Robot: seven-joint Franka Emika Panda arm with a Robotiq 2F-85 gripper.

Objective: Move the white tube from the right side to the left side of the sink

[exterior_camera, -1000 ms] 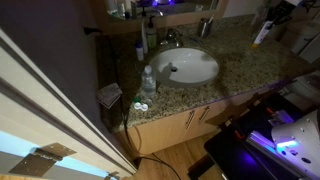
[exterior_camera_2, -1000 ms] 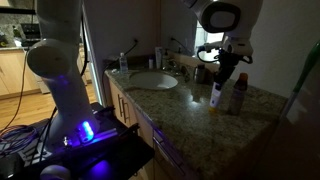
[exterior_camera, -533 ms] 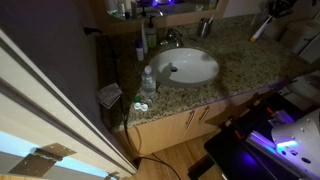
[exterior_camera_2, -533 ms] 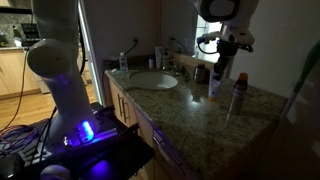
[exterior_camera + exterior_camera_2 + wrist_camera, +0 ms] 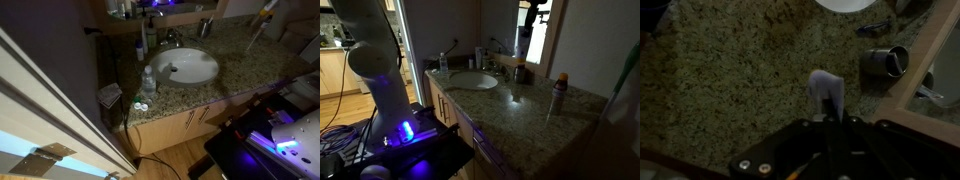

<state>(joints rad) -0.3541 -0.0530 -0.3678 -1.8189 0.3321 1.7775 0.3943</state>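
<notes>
My gripper (image 5: 529, 14) is shut on the white tube (image 5: 524, 42) and holds it high above the granite counter, to the right of the sink (image 5: 472, 81). In an exterior view the tube (image 5: 260, 20) hangs at the top right edge, far from the white oval basin (image 5: 188, 67). In the wrist view the tube (image 5: 826, 90) sticks out from between the dark fingers (image 5: 830, 122), with the speckled counter below and the basin rim (image 5: 852, 4) at the top edge.
A bottle with an orange cap (image 5: 558, 96) stands on the counter right of the sink. A metal cup (image 5: 885, 62) stands near the faucet (image 5: 168, 38). A clear water bottle (image 5: 148, 80) and a light-coloured tall bottle (image 5: 143, 40) stand on the sink's other side.
My gripper has risen steeply with the white tube, lifting it off the counter beside the orange-capped bottle and up toward the top of the exterior views.
</notes>
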